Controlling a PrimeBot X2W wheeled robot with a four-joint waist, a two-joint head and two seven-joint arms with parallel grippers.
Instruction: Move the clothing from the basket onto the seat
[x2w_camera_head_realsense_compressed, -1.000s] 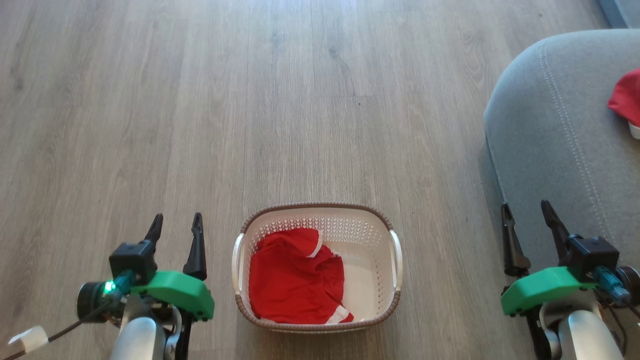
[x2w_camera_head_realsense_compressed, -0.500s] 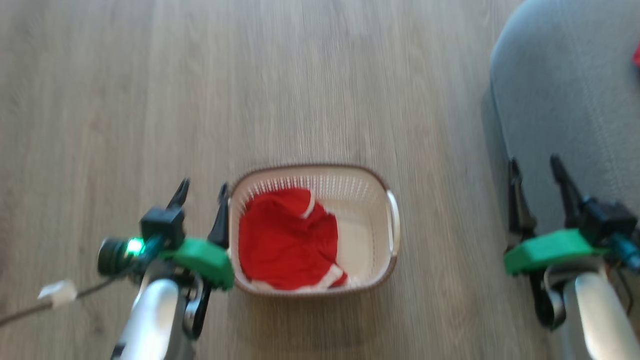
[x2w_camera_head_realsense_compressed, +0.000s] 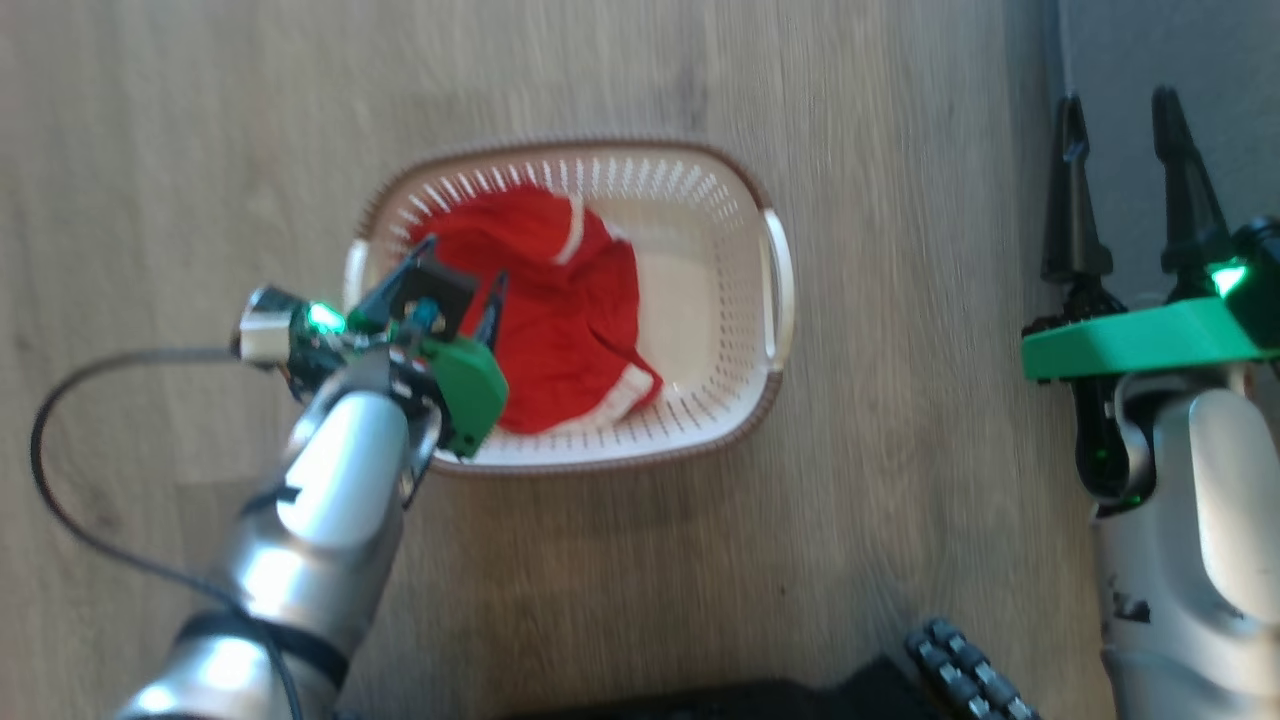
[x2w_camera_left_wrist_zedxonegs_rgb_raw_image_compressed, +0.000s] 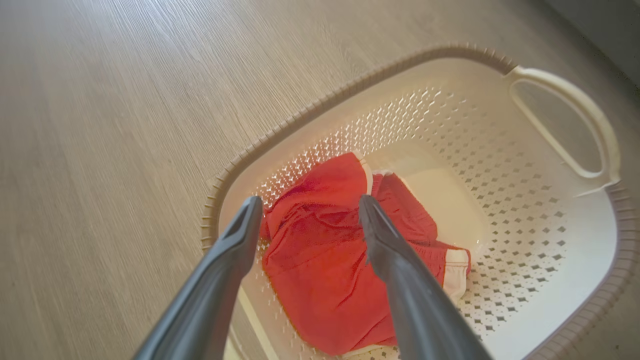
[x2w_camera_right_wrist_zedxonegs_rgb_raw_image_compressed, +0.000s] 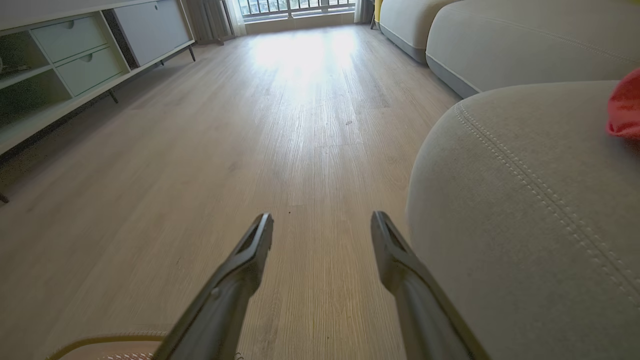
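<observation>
From the head, the left gripper (x2w_camera_head_realsense_compressed: 467, 258) reaches into the basket (x2w_camera_head_realsense_compressed: 730, 330), its jaws spread open over the left part of the red garment (x2w_camera_head_realsense_compressed: 570, 310), which lies crumpled in the basket's bottom. The basket stands on the floor (x2w_camera_head_realsense_compressed: 200, 150). The right gripper (x2w_camera_head_realsense_compressed: 1116, 96) is well off to the right, jaws open and empty, its tips by the edge of the grey seat (x2w_camera_head_realsense_compressed: 1250, 120). From the left wrist, the left gripper (x2w_camera_left_wrist_zedxonegs_rgb_raw_image_compressed: 308, 200) straddles a raised fold of the garment (x2w_camera_left_wrist_zedxonegs_rgb_raw_image_compressed: 320, 270) near the basket's (x2w_camera_left_wrist_zedxonegs_rgb_raw_image_compressed: 525, 200) perforated wall, with red cloth showing between the jaws. Whether the tips touch it I cannot tell. From the right wrist, the right gripper (x2w_camera_right_wrist_zedxonegs_rgb_raw_image_compressed: 322, 216) points along the floor (x2w_camera_right_wrist_zedxonegs_rgb_raw_image_compressed: 250, 125) just beside the seat (x2w_camera_right_wrist_zedxonegs_rgb_raw_image_compressed: 525, 200), and a second garment (x2w_camera_right_wrist_zedxonegs_rgb_raw_image_compressed: 625, 107) lies on the seat at the far right edge. So one piece looks delivered and the pickup of the other is in hand. The next move calls for lowering the left jaws onto that fold and closing on enough cloth that it will not slip. The garment then has to be lifted clear of the basket and carried rightward to the seat.
</observation>
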